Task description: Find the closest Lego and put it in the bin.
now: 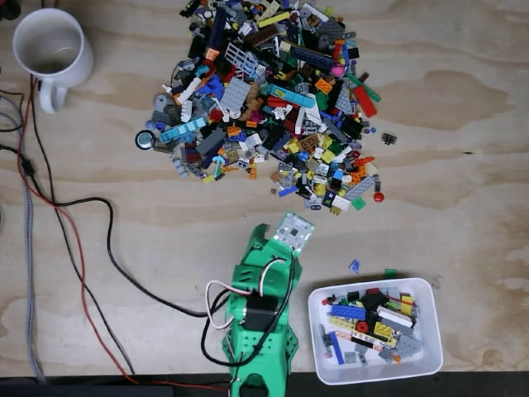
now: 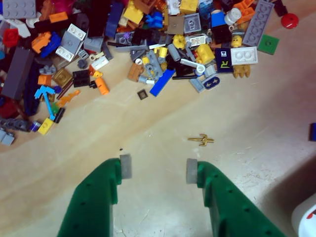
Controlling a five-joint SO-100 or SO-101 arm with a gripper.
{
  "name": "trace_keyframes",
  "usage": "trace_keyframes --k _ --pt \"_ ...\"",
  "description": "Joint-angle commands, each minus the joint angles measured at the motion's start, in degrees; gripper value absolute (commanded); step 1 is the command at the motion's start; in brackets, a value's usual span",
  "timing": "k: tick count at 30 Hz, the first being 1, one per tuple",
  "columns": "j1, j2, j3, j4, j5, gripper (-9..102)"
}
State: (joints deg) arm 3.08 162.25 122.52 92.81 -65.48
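While the green arm (image 1: 263,318) is sitting at the table's near edge, we're seeing the table (image 1: 463,149) carrying a big Lego pile (image 1: 273,99) toward the far side. We're reading the bin (image 1: 376,374) just right of the arm in the fixed view, already holding bricks. Mug (image 1: 50,50) is sitting far left. Gripper (image 2: 158,169) is hanging open over bare wood, jaws apart, gripping nothing. Nearest piece in the wrist view is a small gold part (image 2: 201,140), lying alone just ahead of the right fingertip (image 2: 191,171), clear of the pile.
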Motion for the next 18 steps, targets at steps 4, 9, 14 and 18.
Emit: trace_keyframes --k 4,9,14,18 --pt "-6.24 3.78 -3.87 2.64 0.26 17" --pt "-8.09 4.04 -0.88 1.05 0.97 17" --pt "-9.67 3.87 0.26 0.35 1.85 16" --pt "-10.20 3.87 0.44 0.35 2.29 16"
